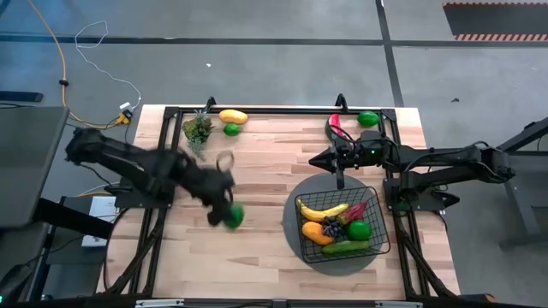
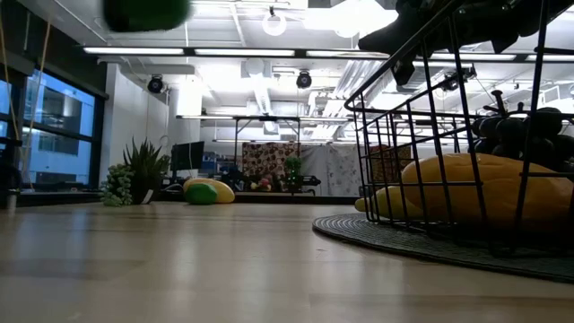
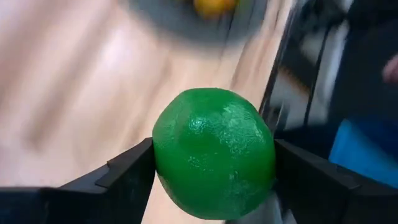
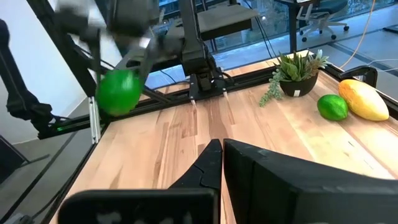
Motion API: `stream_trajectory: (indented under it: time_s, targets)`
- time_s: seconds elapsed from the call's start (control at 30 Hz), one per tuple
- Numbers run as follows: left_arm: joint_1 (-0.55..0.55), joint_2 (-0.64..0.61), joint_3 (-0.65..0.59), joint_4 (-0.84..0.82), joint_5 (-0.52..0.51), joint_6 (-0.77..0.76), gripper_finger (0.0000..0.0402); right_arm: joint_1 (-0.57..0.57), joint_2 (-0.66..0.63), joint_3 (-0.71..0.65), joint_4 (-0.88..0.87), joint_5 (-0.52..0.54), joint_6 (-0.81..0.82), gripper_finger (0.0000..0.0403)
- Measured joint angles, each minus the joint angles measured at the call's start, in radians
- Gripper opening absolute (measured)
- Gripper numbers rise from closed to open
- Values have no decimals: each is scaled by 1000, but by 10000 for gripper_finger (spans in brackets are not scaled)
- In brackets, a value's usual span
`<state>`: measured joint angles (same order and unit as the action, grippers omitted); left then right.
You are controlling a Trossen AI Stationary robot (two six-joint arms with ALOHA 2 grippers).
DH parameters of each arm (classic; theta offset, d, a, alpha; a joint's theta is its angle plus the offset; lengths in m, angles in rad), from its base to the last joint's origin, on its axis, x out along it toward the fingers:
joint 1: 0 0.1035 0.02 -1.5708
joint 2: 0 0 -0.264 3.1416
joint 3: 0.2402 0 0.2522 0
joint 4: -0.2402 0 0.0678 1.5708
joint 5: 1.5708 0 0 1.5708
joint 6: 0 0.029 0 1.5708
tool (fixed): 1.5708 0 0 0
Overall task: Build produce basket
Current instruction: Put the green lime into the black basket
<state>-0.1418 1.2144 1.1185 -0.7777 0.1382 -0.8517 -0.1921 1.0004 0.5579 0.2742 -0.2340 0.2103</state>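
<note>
My left gripper (image 1: 224, 209) is over the table's middle, left of the basket, shut on a green lime (image 1: 234, 216). The lime also shows in the left wrist view (image 3: 213, 152), the right wrist view (image 4: 118, 91) and at the low view's top (image 2: 146, 11). The black wire basket (image 1: 382, 224) stands on a round grey mat (image 1: 295, 239) and holds a banana (image 1: 324, 210), a mango (image 1: 313, 232), grapes (image 1: 333, 228), a lime (image 1: 360, 229), a cucumber (image 1: 346, 247) and a dragon fruit (image 1: 355, 210). My right gripper (image 1: 318, 159) hovers just beyond the basket's far rim, shut and holding nothing. My left gripper pinches the lime between its two fingers (image 3: 127, 171), one on each side of its widest part (image 3: 163, 155). The lime is lifted clear of the table.
Near the far edge lie a yellow mango (image 1: 233, 116) and a lime (image 1: 231, 129), beside a small potted plant (image 1: 198, 129). A watermelon slice (image 1: 335, 125) and another lime (image 1: 368, 119) lie at the far right. Bare wood lies between the left gripper and the basket.
</note>
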Motion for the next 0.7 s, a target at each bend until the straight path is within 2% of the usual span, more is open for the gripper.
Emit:
stream_trajectory:
  time_s: [0.13,0.23,0.4,0.53,0.7]
  targets:
    - [167,-106,44,110,-117,164,291,0,0,0,11,-1,33,0]
    - [261,-173,39,290,-189,317,291,1,0,0,34,-1,44,0]
    - [355,-220,7,537,-210,498,291,2,0,0,112,-1,64,0]
    - [366,-220,-70,638,-216,533,291,2,0,0,177,-1,80,0]
    - [359,-203,-278,904,-211,456,291,2,0,0,211,-1,80,0]
